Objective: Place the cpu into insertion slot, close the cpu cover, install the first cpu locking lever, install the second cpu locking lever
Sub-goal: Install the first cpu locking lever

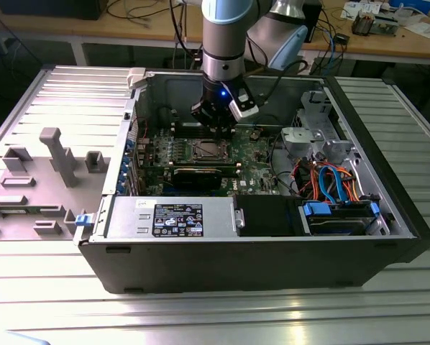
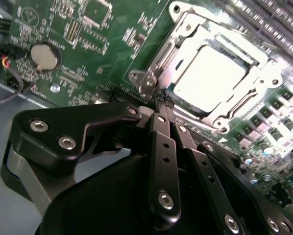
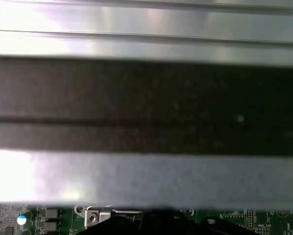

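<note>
While the arm reaches down into the open case, the parts read as follows.

Arm: grey and pale-blue segments descend from above into the case; a blue light glows at the wrist.

Gripper: black, hanging just above the board near the socket's far edge in the exterior view. In the second wrist view its fingers taper side by side to a narrow tip at the cover's hinge corner. Jaws: drawn together, with nothing visible between them.

Cpu: flat square chip with a dull silver-grey top, washed nearly white by glare; it lies level inside the slot and shows through the cover's window.

Slot: small square socket with a silver rim, set in the green board, between the memory slots and the black card.

Cover: thin silver frame plate with a large square window, lying flat over the chip's edges; its tabs and screws sit at the corners.

Board: green, dense with small components; a round coin cell sits well apart from the socket.

Card: long and black, just beside the socket on the side nearer the case's front wall.

Levers: whether they are latched cannot be told.

First wrist view: a strip of green board lies below blurred grey and dark bands.

Tray: grey moulded fixture lying outside the case at the exterior view's left.
</note>
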`<state>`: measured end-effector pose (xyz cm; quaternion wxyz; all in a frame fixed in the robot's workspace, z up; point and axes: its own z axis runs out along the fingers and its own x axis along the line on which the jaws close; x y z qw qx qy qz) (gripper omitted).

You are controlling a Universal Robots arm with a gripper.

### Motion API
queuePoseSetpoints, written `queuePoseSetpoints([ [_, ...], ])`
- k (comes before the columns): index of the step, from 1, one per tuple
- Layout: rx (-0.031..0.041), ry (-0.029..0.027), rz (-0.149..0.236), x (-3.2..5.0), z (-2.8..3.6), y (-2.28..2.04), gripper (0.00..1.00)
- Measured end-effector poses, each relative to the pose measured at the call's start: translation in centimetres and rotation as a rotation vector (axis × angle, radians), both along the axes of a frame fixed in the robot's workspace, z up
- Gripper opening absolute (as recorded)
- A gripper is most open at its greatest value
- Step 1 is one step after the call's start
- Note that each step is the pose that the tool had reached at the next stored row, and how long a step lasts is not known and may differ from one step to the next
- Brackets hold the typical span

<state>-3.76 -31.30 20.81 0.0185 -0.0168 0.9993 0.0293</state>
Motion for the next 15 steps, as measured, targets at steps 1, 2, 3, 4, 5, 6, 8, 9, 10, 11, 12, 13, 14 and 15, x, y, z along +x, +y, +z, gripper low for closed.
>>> queuePoseSetpoints([
  [1, 0.0002, -0.0001, 0.000, 0.00, -0.01, -0.06, 0.11],
  [2, 0.0001, -0.0001, 0.000, 0.00, -0.01, -0.07, 0.11],
  [3, 0.0000, 0.0000, 0.000, 0.00, 0.00, -0.09, 0.11],
  [4, 0.0000, -0.0001, 0.000, 0.00, 0.00, -0.11, 0.11],
  [5, 0.0001, 0.0000, 0.000, 0.00, 0.00, -0.12, 0.11],
  [6, 0.0000, 0.0000, 0.000, 0.00, 0.00, -0.14, 0.11],
  [8, 0.0000, -0.0001, 0.000, 0.00, 0.00, -0.17, 0.11],
  [9, 0.0000, 0.0000, 0.000, 0.00, 0.00, -0.18, 0.11],
  [10, 0.0000, 0.0000, 0.000, 0.00, 0.00, -0.20, 0.11],
  [11, 0.0000, 0.0000, 0.000, 0.00, 0.00, -0.21, 0.11],
  [12, 0.0000, 0.0000, 0.000, 0.00, 0.00, -0.23, 0.11],
  [13, 0.0000, 0.0000, 0.000, 0.00, 0.00, -0.24, 0.11],
  [14, 0.0000, 0.0000, 0.000, 0.00, 0.00, -0.26, 0.11],
  [15, 0.0000, 0.0000, 0.000, 0.00, 0.00, -0.27, 0.11],
])
